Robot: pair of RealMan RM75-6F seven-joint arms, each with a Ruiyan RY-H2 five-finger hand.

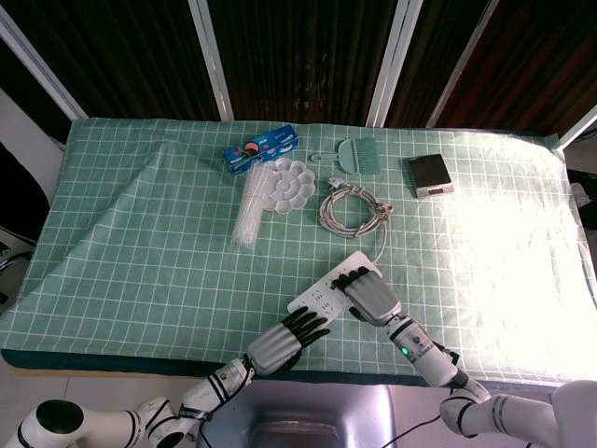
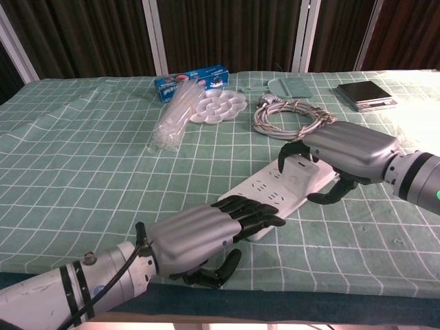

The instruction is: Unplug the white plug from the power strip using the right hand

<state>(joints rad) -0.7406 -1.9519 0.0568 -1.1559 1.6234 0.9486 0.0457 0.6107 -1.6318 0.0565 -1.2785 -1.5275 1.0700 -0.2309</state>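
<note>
The white power strip (image 1: 326, 291) (image 2: 269, 194) lies slantwise near the table's front edge. My right hand (image 1: 374, 298) (image 2: 346, 154) arches over its far end. The fingers curl down around the white plug (image 2: 302, 167) and the thumb sits by the strip's right side. The hand hides part of the plug, and in the head view it is covered entirely. My left hand (image 1: 278, 342) (image 2: 197, 236) lies flat with its fingertips (image 2: 258, 213) resting on the strip's near end, holding nothing.
A coiled grey cable (image 1: 351, 206) (image 2: 285, 117) lies just beyond the strip. Further back are a white palette (image 1: 286, 184), a clear plastic bag (image 1: 250, 213), a blue box (image 1: 259, 149), a green brush (image 1: 358, 154) and a small scale (image 1: 428, 175).
</note>
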